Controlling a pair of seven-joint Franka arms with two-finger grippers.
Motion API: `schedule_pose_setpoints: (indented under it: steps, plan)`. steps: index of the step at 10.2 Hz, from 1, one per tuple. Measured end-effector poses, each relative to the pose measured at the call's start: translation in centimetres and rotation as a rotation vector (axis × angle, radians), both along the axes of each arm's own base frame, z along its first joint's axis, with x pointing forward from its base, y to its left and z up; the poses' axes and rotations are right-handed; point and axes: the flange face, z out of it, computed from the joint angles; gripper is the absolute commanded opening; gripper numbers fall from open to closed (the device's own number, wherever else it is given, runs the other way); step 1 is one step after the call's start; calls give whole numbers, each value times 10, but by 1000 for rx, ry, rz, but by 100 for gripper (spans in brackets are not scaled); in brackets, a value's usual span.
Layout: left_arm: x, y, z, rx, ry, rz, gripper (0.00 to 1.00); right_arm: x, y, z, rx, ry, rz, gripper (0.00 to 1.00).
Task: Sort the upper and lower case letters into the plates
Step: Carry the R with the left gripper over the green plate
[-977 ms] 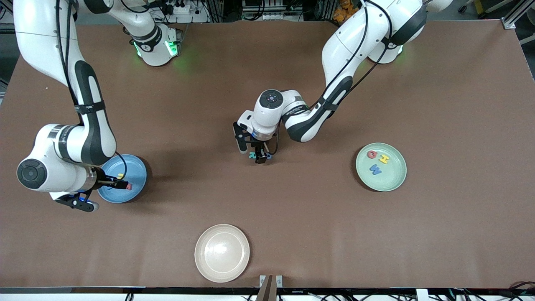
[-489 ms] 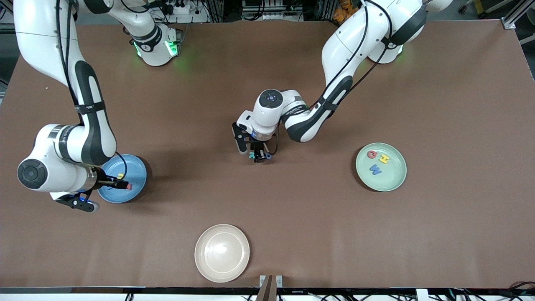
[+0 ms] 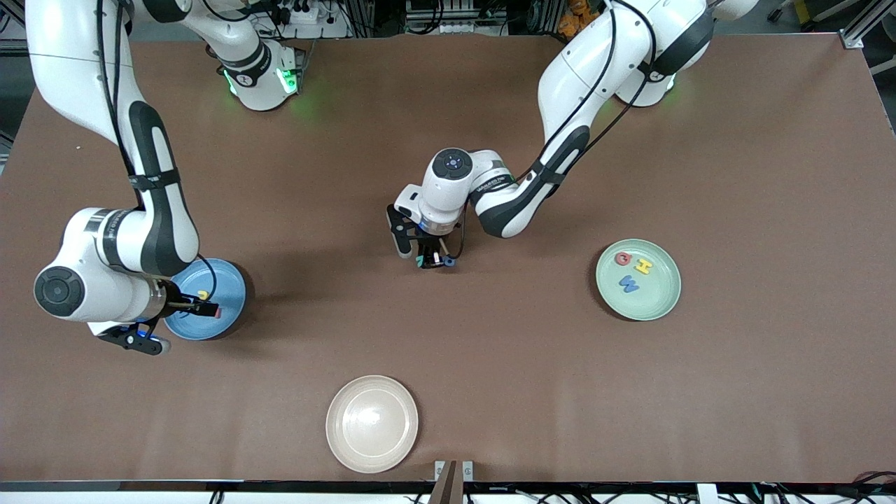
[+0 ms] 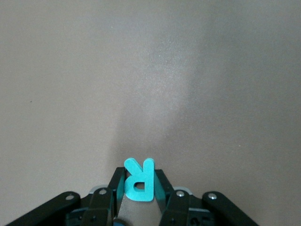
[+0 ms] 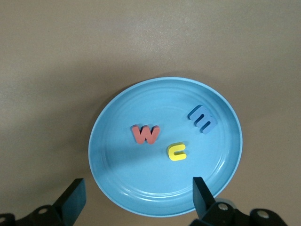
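At the middle of the front view, the left tool (image 3: 429,262) pinches a flat teal foam letter R (image 4: 138,180), maybe just off the brown table (image 3: 490,364). At middle left, the right tool (image 5: 136,195) hangs spread wide over the round light blue plate (image 5: 117,188). The pale mint green plate (image 3: 658,304) sits at middle right.

Front view: high above the brown surface (image 3: 490,392), looking steeply down and toward both arm bases, taking in the whole top with all three plates.

Left wrist view: close, looking straight down past its own fingers (image 4: 165,194) at bare surface and a teal letter R (image 4: 139,180), also seen mid-surface from the front.

Right wrist view: somewhat higher, looking down on the light blue plate (image 5: 117,165) holding three letters; same plate (image 3: 227,304) shared with the front, partly hidden there by the arm.
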Motion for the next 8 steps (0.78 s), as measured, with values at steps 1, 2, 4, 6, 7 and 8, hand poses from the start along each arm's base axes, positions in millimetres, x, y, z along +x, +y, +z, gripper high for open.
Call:
schedule_pose_setpoints:
  steps: [1,2,4,6,7,8]
  plan:
    - [0,0,1,-3,1,9,20,0,0,0,0,0,1,100]
    - [0,-1,2,-5,1,13,19,0,2,0,0,0,3,100]
    - [1,-1,2,-5,1,14,17,0,8,0,-2,0,-2,100]
    - [1,-1,2,-5,1,16,17,0,23,0,-8,-2,-13,100]
    - [1,-1,2,-6,1,18,17,0,33,0,-12,-3,-20,100]
    - [2,0,2,-6,0,21,17,0,42,0,-16,-4,-29,100]
